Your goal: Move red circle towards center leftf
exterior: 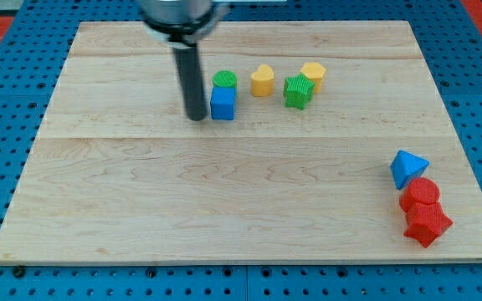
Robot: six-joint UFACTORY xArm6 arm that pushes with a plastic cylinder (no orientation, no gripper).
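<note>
The red circle (421,194) sits near the board's right edge, low in the view, between a blue triangle (407,167) above it and a red star-shaped block (427,223) below it; all three touch or nearly touch. My tip (196,117) is far away at the upper middle of the board, just left of a blue cube (223,104) and very close to it.
A green round block (224,80) sits right behind the blue cube. Further right are a yellow block (262,80), a green star-shaped block (297,91) and a yellow hexagon-like block (313,74). The wooden board (141,209) lies on a blue pegboard.
</note>
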